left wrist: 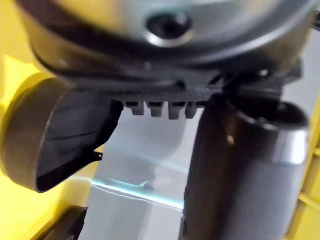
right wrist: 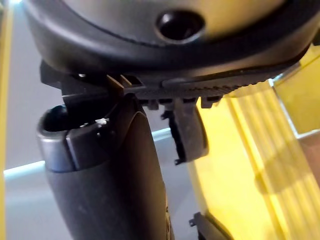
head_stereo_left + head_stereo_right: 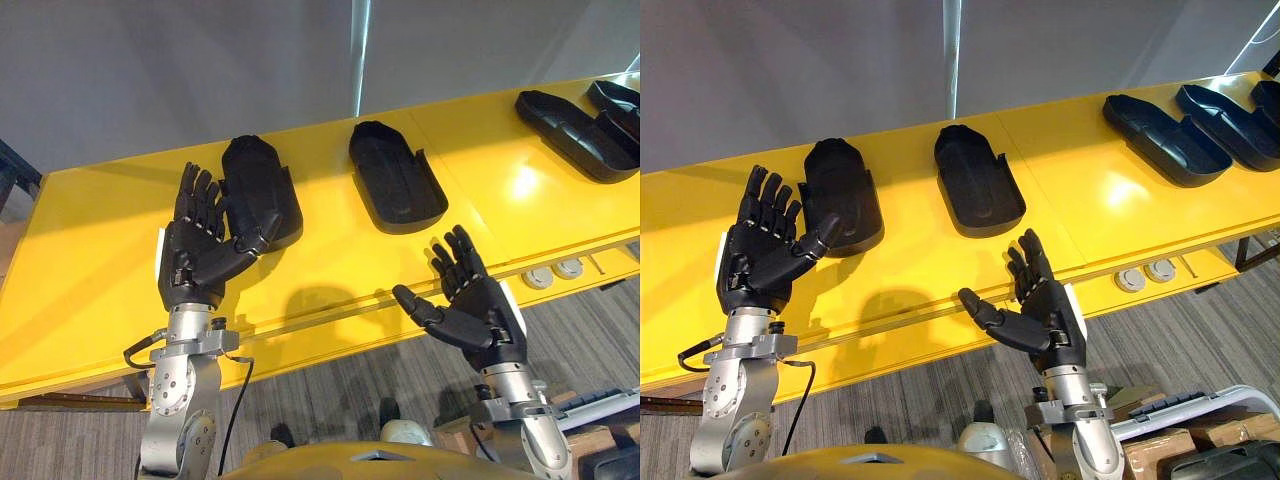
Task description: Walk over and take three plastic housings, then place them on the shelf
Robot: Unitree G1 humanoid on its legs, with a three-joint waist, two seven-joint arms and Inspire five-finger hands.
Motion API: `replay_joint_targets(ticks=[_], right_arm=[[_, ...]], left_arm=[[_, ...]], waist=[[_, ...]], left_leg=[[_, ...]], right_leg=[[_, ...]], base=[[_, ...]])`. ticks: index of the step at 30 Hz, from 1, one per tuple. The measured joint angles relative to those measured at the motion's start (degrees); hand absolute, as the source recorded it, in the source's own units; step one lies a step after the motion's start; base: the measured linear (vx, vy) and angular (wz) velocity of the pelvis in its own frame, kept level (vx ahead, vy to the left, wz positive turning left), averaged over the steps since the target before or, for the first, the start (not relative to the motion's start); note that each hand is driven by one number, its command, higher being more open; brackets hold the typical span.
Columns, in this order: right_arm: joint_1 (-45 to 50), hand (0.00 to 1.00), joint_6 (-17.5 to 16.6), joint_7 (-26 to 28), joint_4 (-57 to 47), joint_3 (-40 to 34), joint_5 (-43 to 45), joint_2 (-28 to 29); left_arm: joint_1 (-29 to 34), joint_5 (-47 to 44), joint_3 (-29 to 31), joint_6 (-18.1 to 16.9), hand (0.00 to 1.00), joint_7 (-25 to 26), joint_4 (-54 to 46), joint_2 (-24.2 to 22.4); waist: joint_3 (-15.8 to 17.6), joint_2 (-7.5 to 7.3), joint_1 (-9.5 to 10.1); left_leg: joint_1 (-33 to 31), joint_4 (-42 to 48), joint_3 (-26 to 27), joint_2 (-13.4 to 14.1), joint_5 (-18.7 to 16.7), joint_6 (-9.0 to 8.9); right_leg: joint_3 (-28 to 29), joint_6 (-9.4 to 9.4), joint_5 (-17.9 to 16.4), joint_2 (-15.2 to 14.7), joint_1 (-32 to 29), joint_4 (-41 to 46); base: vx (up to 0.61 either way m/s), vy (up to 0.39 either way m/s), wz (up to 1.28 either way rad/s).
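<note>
— What lies past your right hand (image 2: 150,45)?
— Your thumb (image 2: 115,190) stands out close in front. Beyond your straight fingers (image 2: 172,100) a black plastic housing (image 2: 189,135) rests on the yellow table (image 2: 245,170).
— Anything else?
— A second dark piece (image 2: 210,231) sits on that table, near the first.

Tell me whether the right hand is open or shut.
Open: the right hand has straight, spread fingers and holds nothing, above the front edge of the table.
</note>
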Motion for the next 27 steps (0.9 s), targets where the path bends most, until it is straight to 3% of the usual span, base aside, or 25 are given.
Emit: replay_joint_targets(ticks=[12,18,27], right_arm=[[-3.3,1.0,-3.3,-3.9,3.2,-0.1,0.0,-1.0],[-6.8,1.0,-3.6,-5.3,3.7,-0.5,-0.2,-3.5],[-9.9,1.0,-3.6,-5.2,3.6,-1.0,-0.4,-5.6]], left_arm=[[-0.1,0.3,-0.3,-0.1,1.0,1.1,0.0,0.5],[-0.3,0.3,0.3,-0.1,1.0,1.7,0.0,0.9],[-0.2,0.4,0.5,-0.1,1.0,1.6,0.0,1.0]], waist=[[1.6,0.08,-0.22],[3.6,0.58,1.08],[4.0,0.67,1.46]], left_leg=[[-1.1,1.4,-2.3,-0.1,-0.2,0.21],[-2.1,4.1,-2.9,0.1,-0.9,0.35],[-3.0,6.2,-3.7,0.0,-1.7,0.6]], right_leg=[[-2.2,-0.02,-2.2,-0.8,-0.6,3.4],[-2.2,-0.29,-3.1,-1.2,-1.5,6.2],[-2.5,-0.12,-4.2,-2.0,-1.9,8.5]], base=[[-0.01,0.001,0.09],[-0.02,0.001,0.05],[-0.03,0.001,0.04]])
